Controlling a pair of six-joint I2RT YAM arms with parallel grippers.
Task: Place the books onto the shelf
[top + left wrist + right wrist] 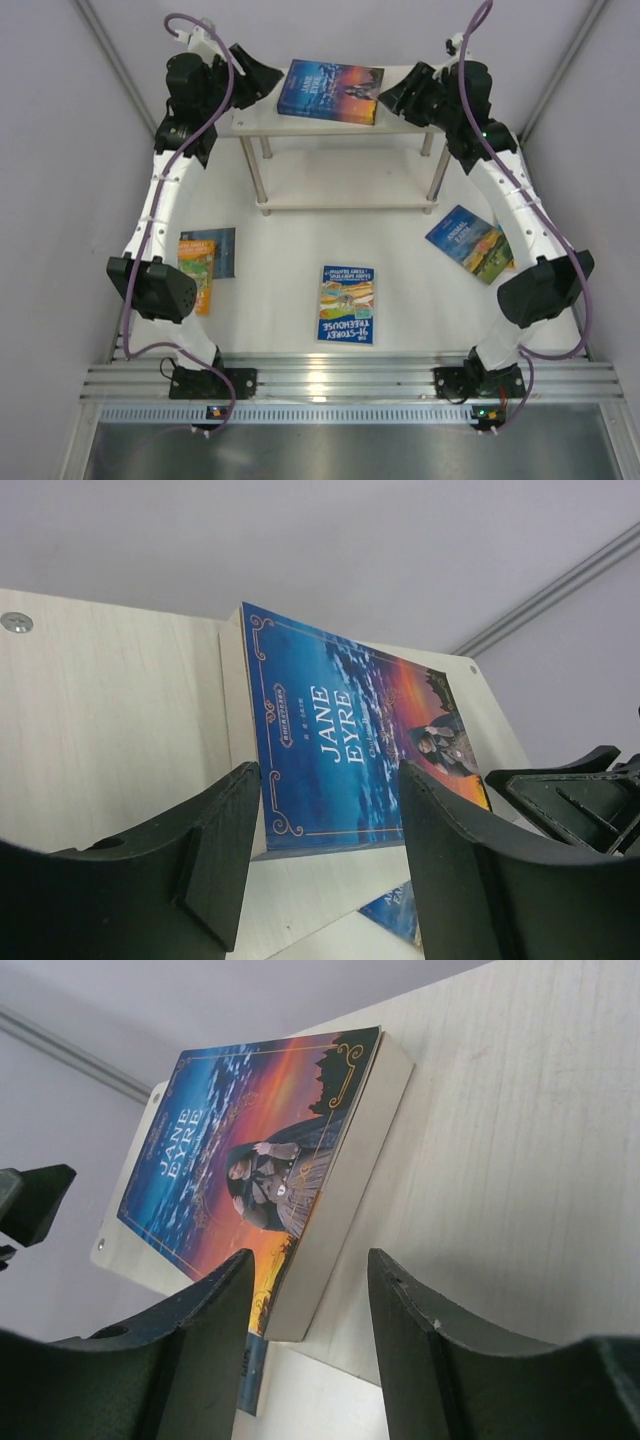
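A blue-and-sunset "Jane Eyre" book [331,91] lies flat on the top board of the shelf [255,122]. My left gripper [268,82] hangs open just off its left end. In the left wrist view the book [340,735] lies ahead of the open fingers [225,850], untouched. My right gripper [392,97] stands open at the book's right end. From the right wrist, the book's near corner [300,1290] sits just beyond the spread fingers [215,1310], with a gap to each. Other books lie on the table: a blue treehouse one [347,303], an orange-yellow one [197,268] and a blue-green one [468,243].
The shelf's lower board [345,180] carries nothing and stands between silver legs [256,170]. A dark blue book [223,250] lies half under the orange one. White walls close in on both sides. The arm bases sit on a metal rail [340,380] at the near edge.
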